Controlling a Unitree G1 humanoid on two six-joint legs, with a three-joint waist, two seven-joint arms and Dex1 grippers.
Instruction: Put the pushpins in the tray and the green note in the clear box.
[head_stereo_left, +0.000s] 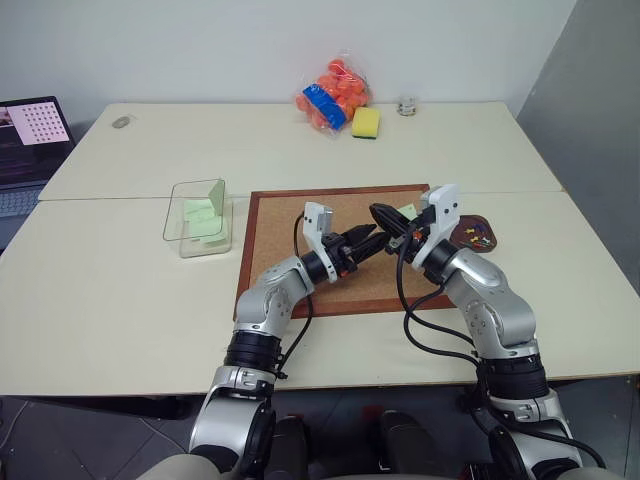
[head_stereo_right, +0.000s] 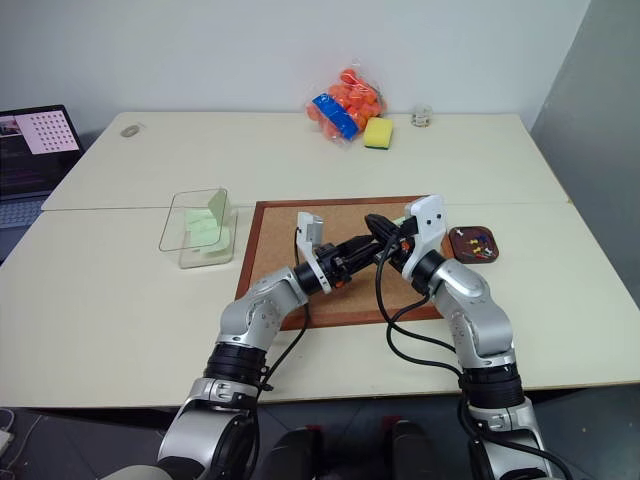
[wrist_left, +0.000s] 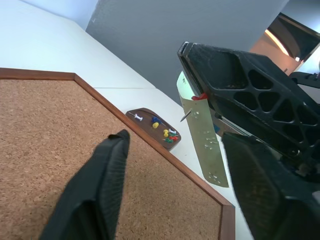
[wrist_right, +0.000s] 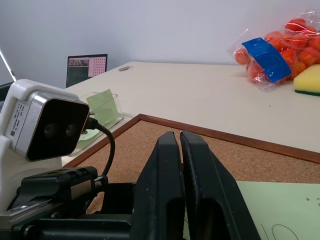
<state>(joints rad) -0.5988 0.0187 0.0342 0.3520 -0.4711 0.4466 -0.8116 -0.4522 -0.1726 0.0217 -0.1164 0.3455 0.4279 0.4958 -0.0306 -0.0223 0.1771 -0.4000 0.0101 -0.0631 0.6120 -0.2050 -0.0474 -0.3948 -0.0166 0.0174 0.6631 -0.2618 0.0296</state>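
The right gripper (head_stereo_left: 383, 214) hovers above the corkboard (head_stereo_left: 290, 250), jaws pressed shut on the upper end of a green note (wrist_left: 202, 135). A red pushpin (wrist_left: 192, 105) is still stuck through the paper just below the grip, its metal point poking out towards the left gripper (head_stereo_left: 372, 238). That gripper's fingers stand partly open, empty, with the note hanging between them, the pin a little way off.

To do this step well, I judge that the left fingers should close squarely on the pin's red head, not on the paper, and draw it straight out along its shaft while the right hand holds firm.

The tray (head_stereo_left: 474, 234), already holding several pins, sits off the board's right edge. The clear box (head_stereo_left: 199, 217) stands off its left edge with green slips inside.
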